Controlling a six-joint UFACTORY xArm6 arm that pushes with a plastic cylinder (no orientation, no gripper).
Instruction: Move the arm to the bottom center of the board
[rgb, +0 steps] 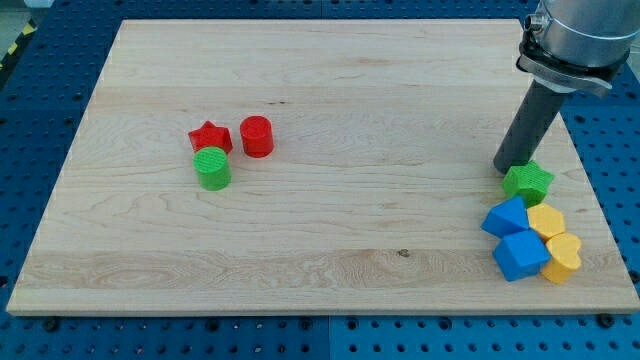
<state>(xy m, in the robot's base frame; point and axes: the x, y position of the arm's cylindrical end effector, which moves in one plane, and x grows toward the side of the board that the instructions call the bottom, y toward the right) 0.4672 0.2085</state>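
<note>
My tip (509, 167) rests on the wooden board (320, 130) at the view's right, touching or just above the left side of a green star block (528, 181). Below it lie two blue blocks (507, 217) (520, 255) and two yellow blocks (547, 220) (563, 255), bunched near the bottom right corner. At the view's left centre sit a red star (210, 137), a red cylinder (257, 136) and a green cylinder (212, 168), close together.
The board lies on a blue perforated table (40, 80). The arm's grey body (580, 30) hangs over the board's top right corner.
</note>
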